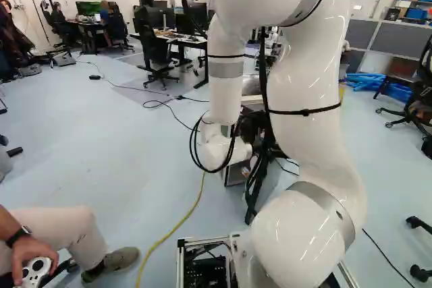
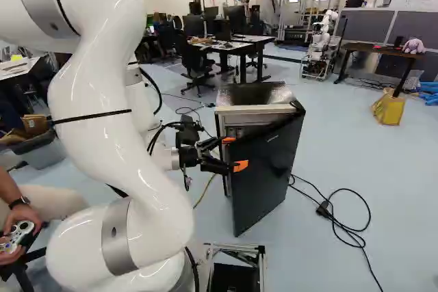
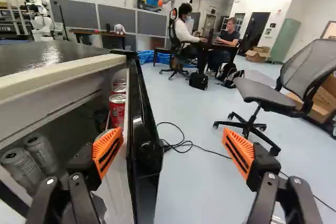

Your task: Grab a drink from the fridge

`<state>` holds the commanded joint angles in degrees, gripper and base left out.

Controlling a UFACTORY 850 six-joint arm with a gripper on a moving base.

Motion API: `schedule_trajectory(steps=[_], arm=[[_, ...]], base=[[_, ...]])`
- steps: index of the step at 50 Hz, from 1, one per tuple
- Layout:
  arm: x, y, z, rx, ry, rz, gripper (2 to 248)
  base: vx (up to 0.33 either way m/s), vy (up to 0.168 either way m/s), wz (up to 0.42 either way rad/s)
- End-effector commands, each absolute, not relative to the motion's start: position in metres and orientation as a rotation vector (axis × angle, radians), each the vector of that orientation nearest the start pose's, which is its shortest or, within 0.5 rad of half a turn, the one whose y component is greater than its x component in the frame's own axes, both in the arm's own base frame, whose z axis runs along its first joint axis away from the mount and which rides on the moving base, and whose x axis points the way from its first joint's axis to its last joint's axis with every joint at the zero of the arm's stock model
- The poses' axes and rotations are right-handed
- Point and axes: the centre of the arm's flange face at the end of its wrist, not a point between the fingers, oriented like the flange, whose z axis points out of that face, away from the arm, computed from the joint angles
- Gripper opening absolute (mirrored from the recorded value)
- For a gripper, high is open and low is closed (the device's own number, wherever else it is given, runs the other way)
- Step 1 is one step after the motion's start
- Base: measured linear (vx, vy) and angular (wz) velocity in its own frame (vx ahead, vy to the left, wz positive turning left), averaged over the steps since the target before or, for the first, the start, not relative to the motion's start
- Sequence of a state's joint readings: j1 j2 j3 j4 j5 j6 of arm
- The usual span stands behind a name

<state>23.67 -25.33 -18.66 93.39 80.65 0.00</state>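
Straddling: open, glossy black fridge door (image 2: 270,169) is bracketed by the black two-finger gripper (image 2: 235,153), one finger on the inner side, the other beyond the outer face.
Orange pads (image 3: 107,153): spread wide apart, nothing gripped; in the wrist view the door edge is seen much nearer the inner-side finger. Whether that finger is touched by the door cannot be told.
Red metal drink cans (image 3: 117,109): lined up along the door's inner side, ahead of the inner-side finger, partly hidden by the fridge rim.
Grey cylindrical containers (image 3: 43,153): placed inside the fridge, beside the inner-side finger; dimly lit.
Small cream-rimmed fridge with dark top (image 3: 58,72): stood on the floor; in the left base view mostly hidden by the arm.
White jointed arm (image 1: 304,99): bent over, gripper held out to the door.
Black cable (image 2: 363,230): looped on the pale blue floor (image 2: 308,258), near the door's outer side.
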Motion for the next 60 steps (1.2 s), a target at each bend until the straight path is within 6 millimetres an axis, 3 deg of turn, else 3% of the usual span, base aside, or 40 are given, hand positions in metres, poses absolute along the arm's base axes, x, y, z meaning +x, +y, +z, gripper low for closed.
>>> schedule_trajectory(steps=[33, 60], arm=[[0.262, -0.015, 0.263, 1.436, -1.167, 1.118, 247], [0.268, -0.057, 0.267, 1.224, -1.34, 0.971, 247]], base=[[0.0, 0.0, 0.0], [0.0, 0.0, 0.0]])
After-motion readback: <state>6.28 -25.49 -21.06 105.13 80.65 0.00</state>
